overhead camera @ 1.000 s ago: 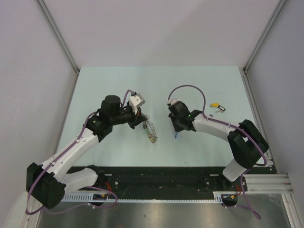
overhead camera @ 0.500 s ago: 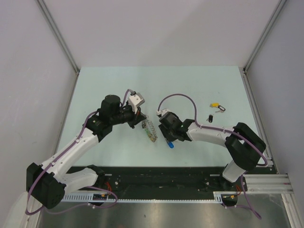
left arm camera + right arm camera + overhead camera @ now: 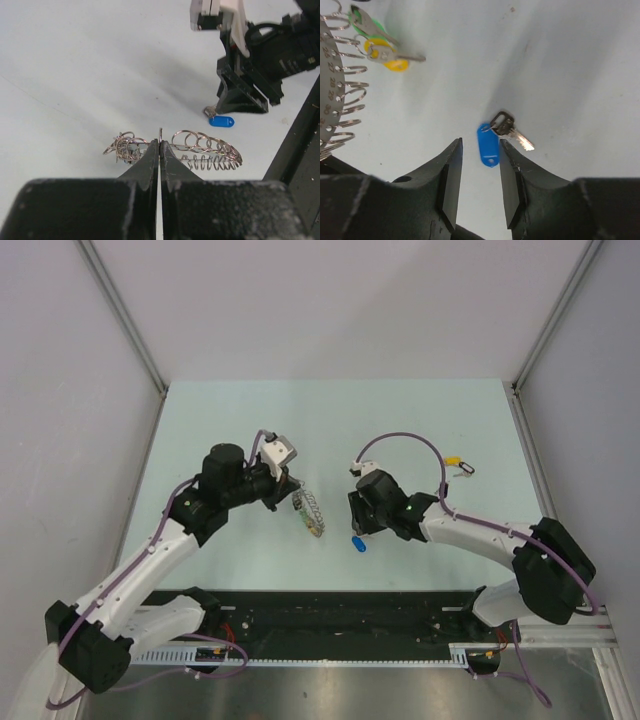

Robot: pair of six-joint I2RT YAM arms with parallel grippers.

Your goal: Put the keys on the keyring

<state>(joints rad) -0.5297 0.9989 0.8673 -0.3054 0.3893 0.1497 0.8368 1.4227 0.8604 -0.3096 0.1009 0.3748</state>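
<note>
The keyring (image 3: 310, 514) is a silver band fringed with small wire loops. My left gripper (image 3: 292, 498) is shut on its thin edge (image 3: 161, 133) and holds it well above the table. In the right wrist view the keyring (image 3: 331, 85) shows at the left, with a green-tagged key (image 3: 364, 24) and a yellow-tagged key (image 3: 390, 57) at its loops. A blue-tagged key (image 3: 488, 145) lies flat on the table. My right gripper (image 3: 480, 142) hovers open over it, touching nothing. That blue key (image 3: 357, 544) lies right of the keyring, and my right gripper (image 3: 361, 528) is just behind it.
Two more keys lie at the back right, one with a yellow tag (image 3: 453, 461) and one beside it (image 3: 467, 470). A black rail (image 3: 340, 615) runs along the near table edge. Grey walls close in the table's sides and back.
My right gripper carried the blue key leftward toward the keyring, let it go on the table and drew back slightly with jaws apart. My left arm shifted a little left, still gripping the keyring.
</note>
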